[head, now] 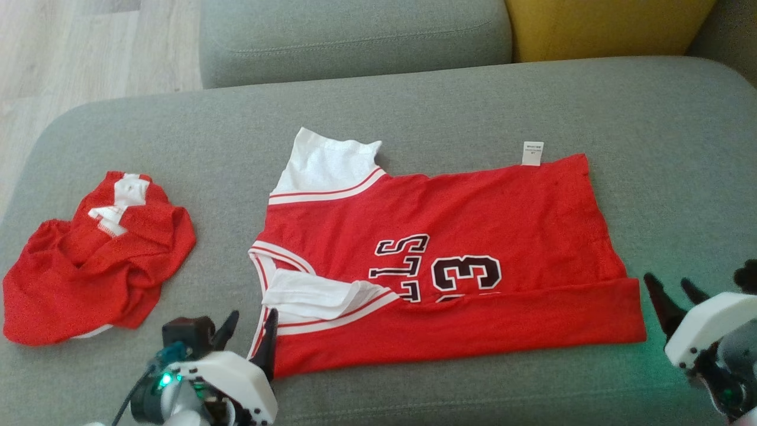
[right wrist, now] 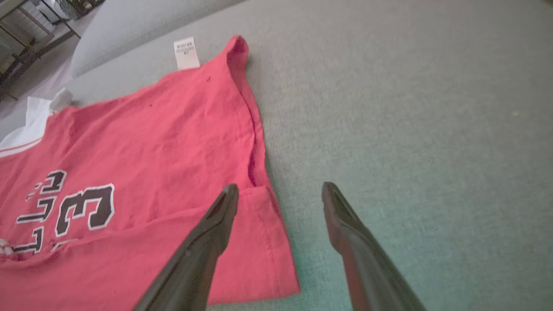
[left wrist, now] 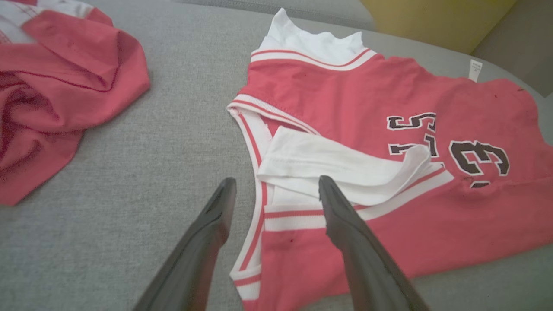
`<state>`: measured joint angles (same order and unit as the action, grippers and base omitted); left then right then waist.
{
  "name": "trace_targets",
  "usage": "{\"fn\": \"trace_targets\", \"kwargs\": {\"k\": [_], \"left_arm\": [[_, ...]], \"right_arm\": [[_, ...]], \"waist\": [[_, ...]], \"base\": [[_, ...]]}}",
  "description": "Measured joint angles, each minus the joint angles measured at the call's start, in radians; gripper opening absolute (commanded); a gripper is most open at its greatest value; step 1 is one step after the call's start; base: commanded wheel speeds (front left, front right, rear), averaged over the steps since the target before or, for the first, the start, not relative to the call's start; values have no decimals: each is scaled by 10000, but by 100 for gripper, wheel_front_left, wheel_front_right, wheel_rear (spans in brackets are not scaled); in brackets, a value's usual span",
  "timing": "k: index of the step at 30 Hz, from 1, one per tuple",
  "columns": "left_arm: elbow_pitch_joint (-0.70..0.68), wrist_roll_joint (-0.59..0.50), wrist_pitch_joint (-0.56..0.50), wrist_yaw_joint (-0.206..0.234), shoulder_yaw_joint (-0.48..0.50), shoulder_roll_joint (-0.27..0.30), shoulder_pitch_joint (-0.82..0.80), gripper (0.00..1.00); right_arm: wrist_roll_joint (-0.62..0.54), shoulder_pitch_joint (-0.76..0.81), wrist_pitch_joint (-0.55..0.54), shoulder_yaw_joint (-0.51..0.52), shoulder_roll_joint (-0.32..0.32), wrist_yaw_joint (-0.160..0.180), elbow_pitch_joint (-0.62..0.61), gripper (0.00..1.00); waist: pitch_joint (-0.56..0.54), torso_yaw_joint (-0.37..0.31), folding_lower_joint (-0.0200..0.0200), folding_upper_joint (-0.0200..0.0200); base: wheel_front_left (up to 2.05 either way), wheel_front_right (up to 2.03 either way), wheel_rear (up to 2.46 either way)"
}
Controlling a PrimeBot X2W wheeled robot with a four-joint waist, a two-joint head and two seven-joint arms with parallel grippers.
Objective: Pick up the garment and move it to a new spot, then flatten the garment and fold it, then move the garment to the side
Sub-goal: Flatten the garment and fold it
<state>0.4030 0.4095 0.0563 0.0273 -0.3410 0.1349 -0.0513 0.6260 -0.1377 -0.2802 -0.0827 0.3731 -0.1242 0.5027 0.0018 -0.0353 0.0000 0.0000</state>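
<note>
At far left sits a crumpled red garment [head: 100, 266], the left tool [head: 253, 319] spread empty near it. Mid-frame on the sofa [head: 414, 112] lies the jersey [head: 449, 236], near edge folded up; the right tool [head: 668, 284], lower right, is spread too. Folding seems under way: next, pinch both ends

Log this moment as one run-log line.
red-and-white basketball jersey: flat on grey sofa cushion, near edge folded over | left gripper: open at neckline edge | right gripper: open beside hem corner | crumpled red garment: left, apart
</note>
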Motion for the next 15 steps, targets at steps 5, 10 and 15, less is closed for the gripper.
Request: {"fn": "trace_targets", "kwargs": {"k": [5, 10, 15], "left_arm": [[-297, 174, 637, 180, 307, -44, -15, 100], [-546, 280, 1304, 184, 495, -151, -74, 100], [-853, 418, 1745, 259, 809, -261, -430, 100]], "right_arm": [[-483, 32, 719, 617, -320, 0, -579, 100], [-825, 22, 1444, 905, -665, 0, -1147, 100], [-1057, -188, 2115, 961, -903, 0, -1653, 100]], "waist": [[-14, -50, 0, 0], [-8, -119, 0, 0], [252, -197, 0, 0]], "base": [[0, 0, 0], [0, 0, 0], [0, 0, 0]]}}
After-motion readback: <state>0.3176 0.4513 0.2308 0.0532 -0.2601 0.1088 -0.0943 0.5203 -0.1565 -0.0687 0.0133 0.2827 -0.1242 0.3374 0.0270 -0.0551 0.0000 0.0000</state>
